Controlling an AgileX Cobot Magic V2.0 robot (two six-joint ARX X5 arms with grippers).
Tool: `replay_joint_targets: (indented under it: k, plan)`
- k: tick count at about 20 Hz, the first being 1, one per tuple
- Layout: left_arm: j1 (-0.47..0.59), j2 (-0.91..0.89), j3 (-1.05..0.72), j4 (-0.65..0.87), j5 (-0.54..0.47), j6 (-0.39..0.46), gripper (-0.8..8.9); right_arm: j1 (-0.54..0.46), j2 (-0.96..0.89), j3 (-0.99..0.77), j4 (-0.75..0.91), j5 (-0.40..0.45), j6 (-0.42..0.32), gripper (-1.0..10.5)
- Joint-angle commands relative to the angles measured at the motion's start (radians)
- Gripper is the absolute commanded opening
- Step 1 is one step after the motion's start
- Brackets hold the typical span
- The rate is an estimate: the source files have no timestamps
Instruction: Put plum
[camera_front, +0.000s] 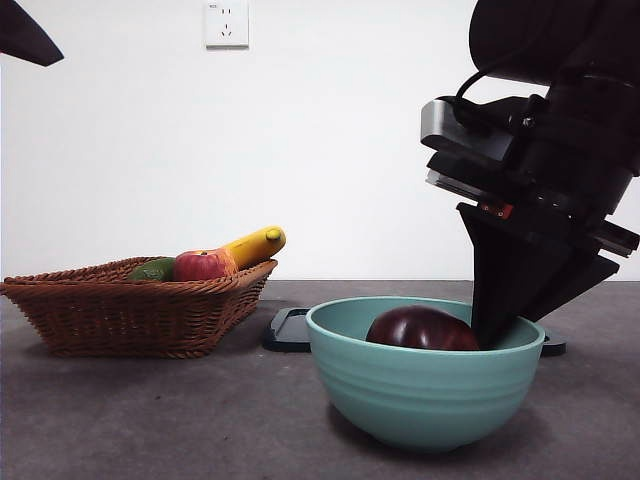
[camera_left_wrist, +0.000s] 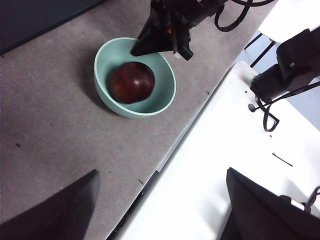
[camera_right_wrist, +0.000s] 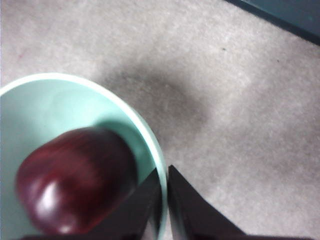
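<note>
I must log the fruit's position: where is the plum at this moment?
The plum lies inside the teal bowl at the front view's right, apart from the wicker basket. The right gripper is at the bowl's rim beside it.

The plum (camera_front: 422, 328) is a round, glossy fruit, dark purple-maroon with a lighter sheen on its upper skin. It lies inside the pale teal bowl (camera_front: 420, 395) on the grey desk (camera_front: 130, 420), resting on the bowl's bottom and rising just above the rim in the front view. It sits loose, with no jaws around it. Seen from above, the plum fills much of the bowl's hollow, nearer one side of the wall.
</note>
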Motion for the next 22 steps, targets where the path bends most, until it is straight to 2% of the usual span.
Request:
replay_joint_targets:
  k: [1, 5, 10, 17, 22]
  plan:
    - [-0.006, 0.006, 0.009, 0.006, 0.005, 0.005, 4.06, 0.007, 0.013, 0.041, 0.006, -0.002, 0.017, 0.1]
    - [-0.006, 0.006, 0.009, 0.004, 0.005, 0.005, 4.06, -0.011, 0.015, 0.15, -0.026, 0.005, 0.017, 0.1]
    - [-0.006, 0.006, 0.009, 0.001, 0.005, 0.016, 4.06, -0.113, 0.079, 0.322, -0.045, 0.006, 0.01, 0.1]
    - [-0.006, 0.006, 0.009, -0.002, 0.005, 0.02, 4.06, -0.24, 0.364, 0.626, -0.1, 0.004, -0.041, 0.1]
    - [-0.006, 0.006, 0.009, -0.005, 0.005, 0.02, 4.06, -0.277, 0.486, 0.643, -0.063, -0.001, -0.041, 0.1]
